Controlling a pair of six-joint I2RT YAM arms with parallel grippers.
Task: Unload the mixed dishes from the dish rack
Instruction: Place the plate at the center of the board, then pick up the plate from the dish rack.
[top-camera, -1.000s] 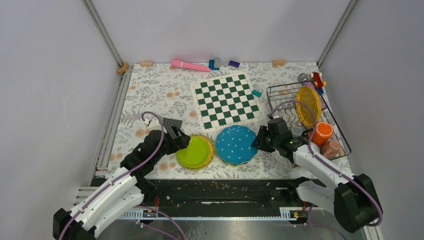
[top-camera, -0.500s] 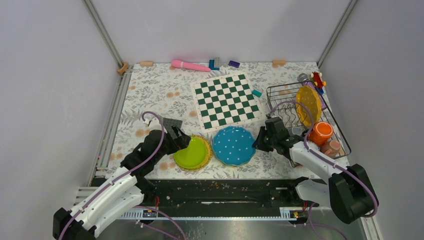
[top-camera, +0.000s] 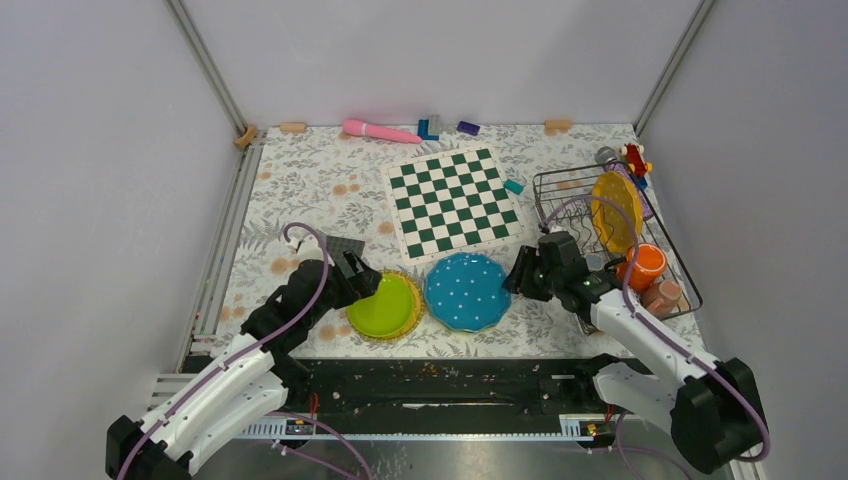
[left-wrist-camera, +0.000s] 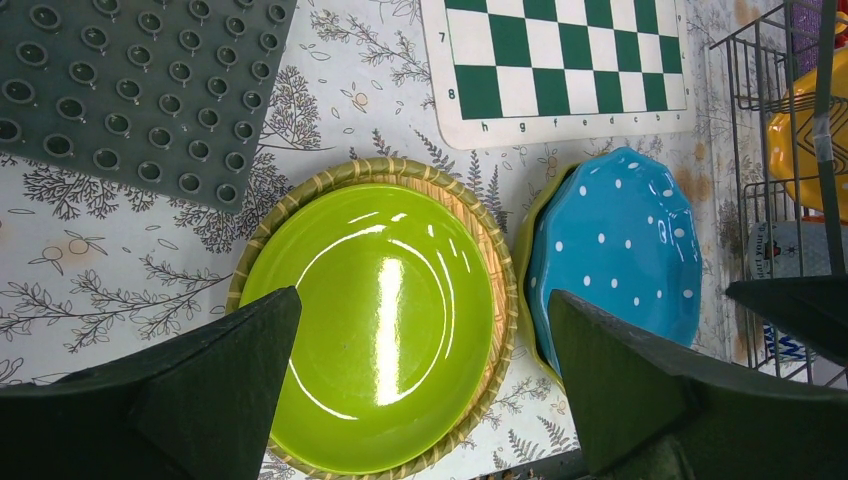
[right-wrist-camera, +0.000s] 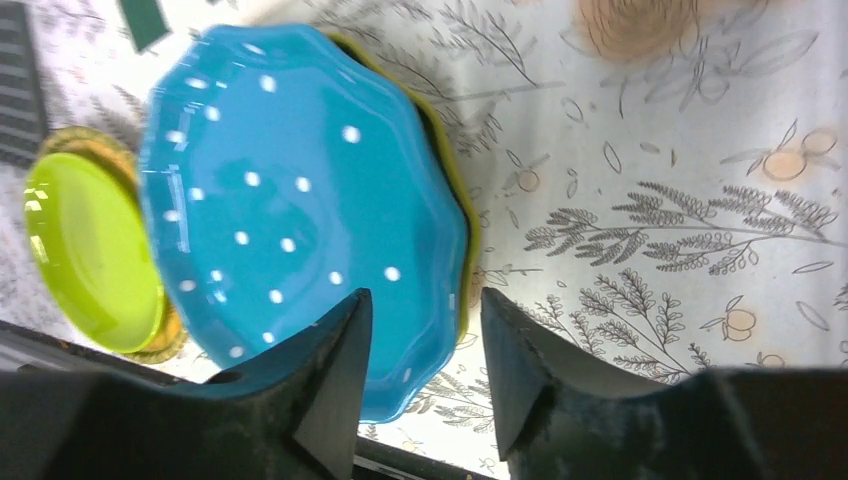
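Top external view: right gripper next to the rack, dishes left inside

Nearest, the left gripper (top-camera: 372, 285) hangs wide open over the lime plate (top-camera: 388, 306), holding nothing. Beside it the teal plate (top-camera: 466, 290) lies flat on a yellow-green plate (right-wrist-camera: 458, 215) on the worktop (top-camera: 320, 190). The right gripper (top-camera: 515, 280) sits at its right rim, jaws narrowly parted, apparently gripping nothing. The rack (top-camera: 560, 180) lies just right of and beyond that gripper, long axis running near to far, so the right arm is much nearer. Inside, a pink cup (top-camera: 662, 294) and orange cup (top-camera: 645, 265) sit at the near end. Farther back a yellow plate (top-camera: 615, 210) stands on edge, its plane also running near to far.
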